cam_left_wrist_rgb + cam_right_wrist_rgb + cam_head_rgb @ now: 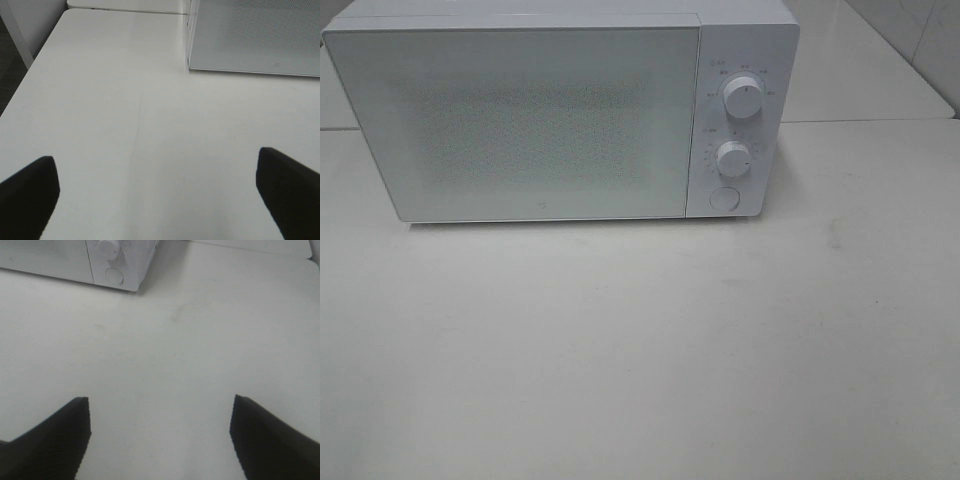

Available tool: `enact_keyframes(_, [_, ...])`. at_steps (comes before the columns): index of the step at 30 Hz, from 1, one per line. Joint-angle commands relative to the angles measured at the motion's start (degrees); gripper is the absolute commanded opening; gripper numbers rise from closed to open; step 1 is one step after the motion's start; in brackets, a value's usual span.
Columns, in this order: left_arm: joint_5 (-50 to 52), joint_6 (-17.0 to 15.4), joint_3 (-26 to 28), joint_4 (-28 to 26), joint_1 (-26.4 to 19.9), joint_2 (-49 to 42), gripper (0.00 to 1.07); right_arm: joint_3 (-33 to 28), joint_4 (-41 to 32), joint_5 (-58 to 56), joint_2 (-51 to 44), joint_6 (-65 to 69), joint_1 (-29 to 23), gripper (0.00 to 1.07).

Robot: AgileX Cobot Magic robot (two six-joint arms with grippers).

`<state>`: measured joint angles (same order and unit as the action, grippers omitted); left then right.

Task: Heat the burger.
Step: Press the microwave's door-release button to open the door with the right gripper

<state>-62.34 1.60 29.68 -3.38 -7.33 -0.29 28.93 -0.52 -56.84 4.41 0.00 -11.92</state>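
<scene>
The burger is out of view in every frame. A white microwave (560, 110) stands at the back of the table with its door shut; its frosted door (260, 37) shows in the left wrist view and its lower corner (120, 265) in the right wrist view. It carries two dials (744, 98) and a round button (723, 198) on its right panel. My left gripper (159, 187) is open over bare table, nothing between its black fingers (30, 195). My right gripper (160, 432) is open too, empty, fingers (55, 435) apart. Neither arm appears in the exterior high view.
The white table (640, 350) stretches in front of the microwave. Its left edge (30, 80) shows in the left wrist view, with dark floor beyond. A seam (860, 121) joins a second table behind on the right.
</scene>
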Motion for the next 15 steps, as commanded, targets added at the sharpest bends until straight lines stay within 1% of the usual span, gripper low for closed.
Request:
enact_keyframes(1, [0.9, -0.3, 0.0, 0.0, -0.3, -1.0, 1.01, -0.2, 1.4, -0.1, -2.7, 1.1, 0.5, 0.75])
enact_keyframes(5, [0.9, -0.3, 0.0, 0.0, -0.3, -1.0, 1.01, -0.2, 1.4, -0.1, -6.5, 1.1, 0.5, 0.75])
enact_keyframes(15, [0.9, -0.3, 0.0, 0.1, -0.3, -0.6, 1.01, -0.2, 1.3, -0.1, -6.4, 0.9, 0.5, 0.75])
